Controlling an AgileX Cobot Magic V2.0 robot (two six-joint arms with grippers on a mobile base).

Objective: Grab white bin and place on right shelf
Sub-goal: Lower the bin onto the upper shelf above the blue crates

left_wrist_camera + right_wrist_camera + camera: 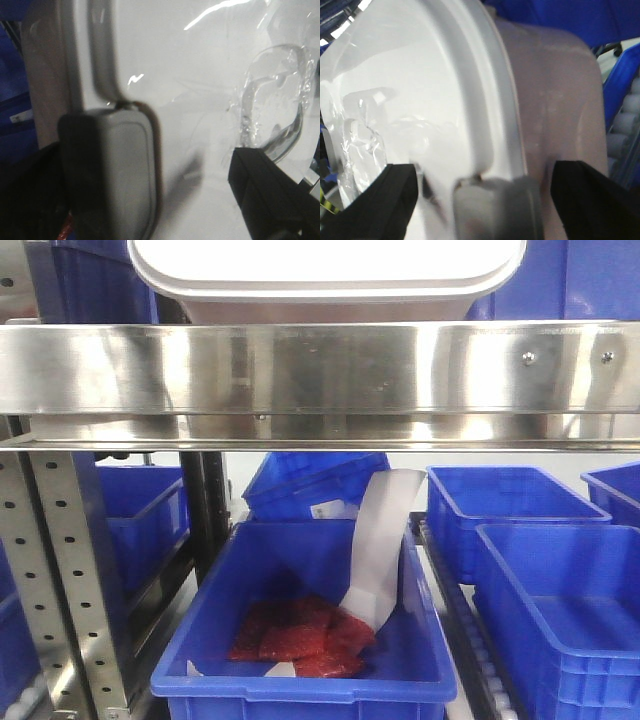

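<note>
In the front view we see the large off-white plastic bin with its overhanging white lid (325,275) level at the top of the frame, its long axis running left to right, sitting just behind and above the broad shiny front rail of the stainless steel shelf (320,370); whether it rests on the shelf we cannot tell. A perforated metal upright (75,590) stands at the left. Below, an open blue plastic crate (300,640) holds red packets (300,635) and a white paper strip (380,545), with more blue crates (560,590) to the right. In the left wrist view our left gripper (195,185) straddles the lid edge, fingers spread; contact is unclear. In the right wrist view our right gripper (485,195) likewise brackets the bin's rim, grip uncertain.
</note>
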